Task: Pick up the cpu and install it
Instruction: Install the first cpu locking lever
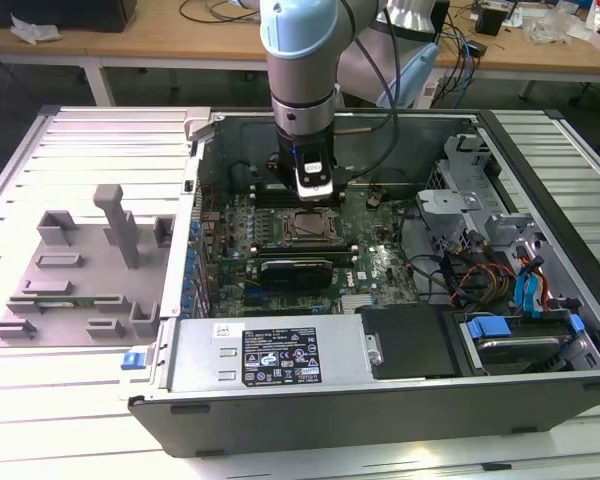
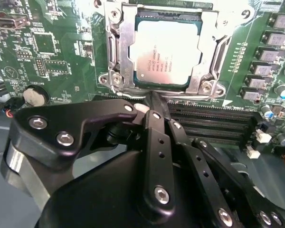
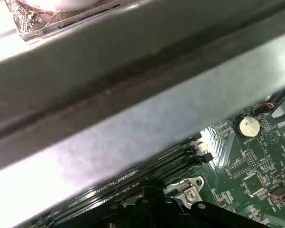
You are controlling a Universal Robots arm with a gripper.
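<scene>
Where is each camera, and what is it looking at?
Exterior view: stands off the arm, looking down into the open computer case; the arm and its claw hang above the socket.
Second wrist view: rides near the wrist, looking past the black claw at the cpu lying in its socket.
First wrist view: also near the wrist, facing the case wall.
Both wrist views share the round coin battery.

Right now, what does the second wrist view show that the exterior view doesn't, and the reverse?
Second wrist view: the cpu lying inside the metal frame, the pincer with its tips closed at that frame's edge, a coin cell and the memory slots.
Exterior view: the arm standing over the open computer case, with the grey tray outside it on the exterior view's left.
Shared: the green motherboard and the socket.
</scene>
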